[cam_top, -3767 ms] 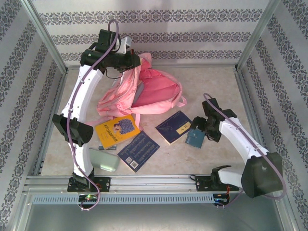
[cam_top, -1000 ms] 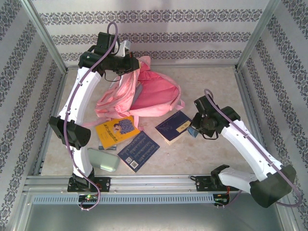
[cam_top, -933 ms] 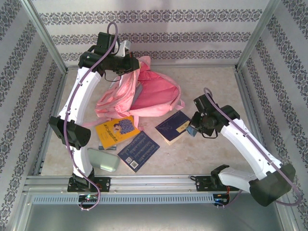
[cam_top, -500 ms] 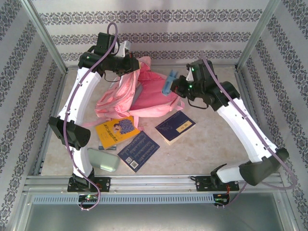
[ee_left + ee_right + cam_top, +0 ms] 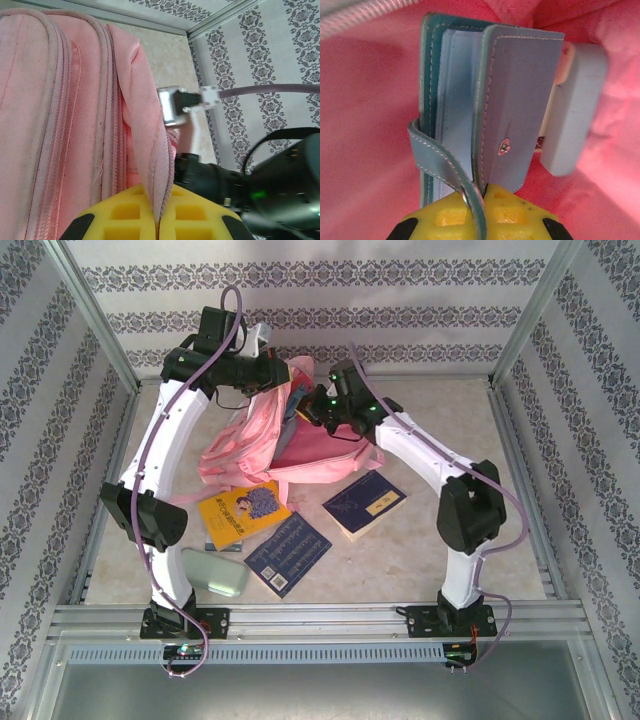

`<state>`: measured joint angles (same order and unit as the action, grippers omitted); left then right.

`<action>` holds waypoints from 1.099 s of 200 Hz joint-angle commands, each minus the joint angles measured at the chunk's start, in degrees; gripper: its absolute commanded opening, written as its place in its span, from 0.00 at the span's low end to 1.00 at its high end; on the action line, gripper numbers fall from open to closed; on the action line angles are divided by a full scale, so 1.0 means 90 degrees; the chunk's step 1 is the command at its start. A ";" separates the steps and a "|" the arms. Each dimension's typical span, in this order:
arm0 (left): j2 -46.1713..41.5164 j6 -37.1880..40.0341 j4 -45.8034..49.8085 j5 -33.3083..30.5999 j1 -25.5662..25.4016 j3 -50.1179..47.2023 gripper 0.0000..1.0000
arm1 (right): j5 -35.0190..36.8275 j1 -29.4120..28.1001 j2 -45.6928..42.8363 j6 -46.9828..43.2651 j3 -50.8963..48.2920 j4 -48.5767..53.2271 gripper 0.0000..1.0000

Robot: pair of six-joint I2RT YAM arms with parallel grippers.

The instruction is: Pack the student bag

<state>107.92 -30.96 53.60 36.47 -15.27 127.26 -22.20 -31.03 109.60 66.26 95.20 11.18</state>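
Books (image 5: pixel 243 512) (image 5: pixel 287 552) (image 5: pixel 365 504) x3 + case (image 5: pixel 215 572) x1 lie by student bag (image 5: pixel 245 445) x1.

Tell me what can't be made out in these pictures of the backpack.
- Top view: inside of the pink fabric backpack, hidden by the right arm.
- Right wrist view: pale blue block behind the teal leather notebook, blurred, half covered; identity unclear.
- Left wrist view: the bag's opening, behind the fabric edge pinched in the left end effector.
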 commanded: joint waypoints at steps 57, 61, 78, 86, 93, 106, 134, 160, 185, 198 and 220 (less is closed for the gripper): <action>-0.0565 -0.0223 -0.1068 0.0506 0.0061 0.0484 0.00 | 0.0404 -0.0436 0.1034 0.1131 0.0070 -0.1426 0.00; -0.0565 -0.0222 -0.1056 0.0508 0.0066 0.0484 0.00 | 0.0413 -0.0449 0.1088 0.1086 0.0115 -0.1384 0.00; -0.0556 -0.0211 -0.1054 0.0500 0.0099 0.0475 0.00 | 0.0352 -0.0516 0.1350 0.0908 0.0382 -0.1107 0.36; -0.0547 -0.0212 -0.1050 0.0496 0.0122 0.0459 0.00 | 0.0233 -0.0526 0.1458 0.0831 0.0497 -0.1041 0.55; -0.0537 -0.0221 -0.1044 0.0496 0.0141 0.0439 0.00 | 0.0193 -0.0521 0.1479 0.0737 0.0580 -0.0952 0.66; -0.0527 -0.0223 -0.1035 0.0494 0.0168 0.0418 0.00 | 0.0181 -0.0529 0.1352 0.0412 0.0602 -0.0859 0.78; -0.0508 -0.0193 -0.1014 0.0465 0.0192 0.0406 0.00 | 0.0093 -0.0438 0.0868 -0.0481 0.0598 -0.0347 0.84; -0.0483 -0.0154 -0.0962 0.0417 0.0221 0.0407 0.00 | 0.0025 -0.0386 0.0319 -0.1238 0.0494 0.0109 0.88; -0.0438 -0.0146 -0.0942 0.0394 0.0233 0.0409 0.00 | 0.0015 -0.0359 -0.0254 -0.1669 0.0165 0.0310 0.93; -0.0431 -0.0129 -0.0917 0.0372 0.0234 0.0408 0.00 | 0.0105 -0.0333 -0.0532 -0.1877 0.0005 0.0515 0.94; -0.0424 -0.0134 -0.0889 0.0352 0.0231 0.0410 0.00 | 0.0181 -0.0238 -0.0909 -0.1996 -0.0377 0.0721 0.97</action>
<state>107.90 -32.23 52.62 37.98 -14.00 127.52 -20.08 -33.87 105.93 53.17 95.13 15.22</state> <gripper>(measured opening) 0.058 0.963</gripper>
